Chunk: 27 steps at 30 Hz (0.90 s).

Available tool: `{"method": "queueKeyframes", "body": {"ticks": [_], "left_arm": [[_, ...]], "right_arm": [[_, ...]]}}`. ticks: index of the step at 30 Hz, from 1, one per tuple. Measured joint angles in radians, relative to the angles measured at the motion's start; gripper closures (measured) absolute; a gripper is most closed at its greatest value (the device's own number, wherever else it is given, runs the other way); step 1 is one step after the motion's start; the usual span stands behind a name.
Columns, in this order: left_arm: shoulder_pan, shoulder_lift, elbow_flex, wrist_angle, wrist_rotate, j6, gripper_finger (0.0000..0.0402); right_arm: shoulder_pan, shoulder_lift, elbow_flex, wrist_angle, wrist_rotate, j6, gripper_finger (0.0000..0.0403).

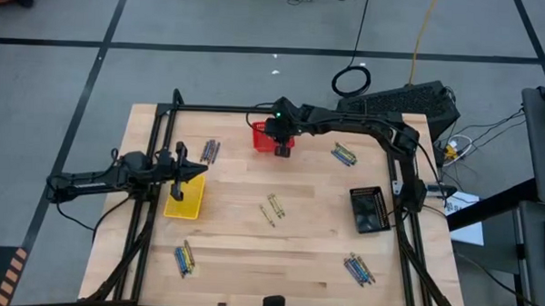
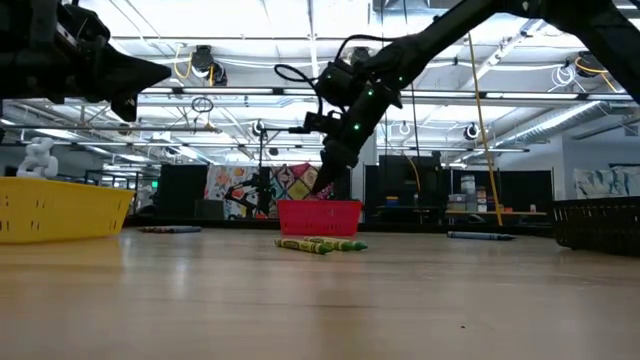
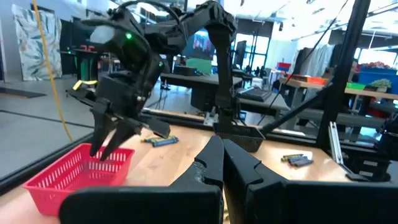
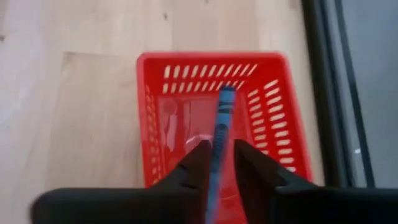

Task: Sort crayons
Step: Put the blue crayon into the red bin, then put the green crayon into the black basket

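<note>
Right gripper over red basket, fingers opening to release blue crayon; left gripper above yellow basket, fingers together.

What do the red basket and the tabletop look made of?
Red basket: probably moulded plastic, judging by its slotted walls and slight gloss. Tabletop: pale wood with visible grain, matte finish. The right tool is releasing a blue crayon above the basket.

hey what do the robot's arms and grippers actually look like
Both arms are dark, nearly black, built of jointed tubular segments with black cables looped alongside. The right gripper has two slim tapered black fingers below a boxy wrist with a small green light. The left gripper has broad, wedge-shaped matte black fingers.
</note>
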Motion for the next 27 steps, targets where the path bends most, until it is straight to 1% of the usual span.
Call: {"method": "queueKeyframes", "body": {"ticks": [3, 5, 7, 9, 10, 13, 14, 15, 16, 18, 20, 23, 27], "left_arm": [[0.0, 0.0, 0.0, -0.01, 0.0, 0.006, 0.0402], [0.0, 0.0, 0.0, -0.009, -0.006, 0.007, 0.0402], [0.0, 0.0, 0.0, -0.009, -0.029, 0.007, 0.0402], [-0.005, 0.0, 0.0, -0.009, -0.068, 0.008, 0.0402], [-0.011, 0.001, 0.0, -0.008, -0.097, 0.008, 0.0402], [-0.044, 0.009, 0.0, 0.032, -0.169, 0.011, 0.0402], [-0.06, 0.018, 0.0, 0.047, -0.188, 0.019, 0.0402], [-0.08, 0.031, 0.0, 0.071, -0.203, 0.026, 0.0402], [-0.1, 0.046, 0.0, 0.093, -0.22, 0.029, 0.0402], [-0.144, 0.089, 0.001, 0.134, -0.259, 0.034, 0.0402], [-0.192, 0.145, 0.014, 0.128, -0.302, 0.034, 0.0402], [-0.261, 0.257, 0.065, 0.135, -0.395, 0.035, 0.0402], [-0.342, 0.458, 0.168, 0.129, -0.523, 0.051, 0.0402]], "right_arm": [[0.0, -0.008, 0.0, 0.029, 0.005, 0.001, 0.0287], [0.004, -0.028, 0.0, 0.03, 0.056, 0.007, 0.0266], [0.018, -0.055, 0.0, 0.027, 0.127, 0.02, 0.0254], [0.042, -0.09, 0.0, 0.005, 0.128, 0.048, 0.025], [0.058, -0.106, 0.0, 0.007, 0.103, 0.078, 0.025], [0.121, -0.129, -0.006, 0.0, -0.04, 0.156, 0.0259], [0.15, -0.132, -0.024, -0.001, -0.074, 0.163, 0.0263], [0.182, -0.132, -0.048, 0.002, -0.084, 0.166, 0.0267], [0.217, -0.13, -0.073, 0.012, -0.077, 0.171, 0.0272], [0.288, -0.127, -0.128, 0.047, -0.026, 0.192, 0.0281], [0.353, -0.129, -0.179, 0.075, 0.051, 0.223, 0.0292], [0.428, -0.148, -0.246, 0.064, 0.176, 0.286, 0.031], [0.491, -0.226, -0.365, 0.111, 0.184, 0.389, 0.033]]}}
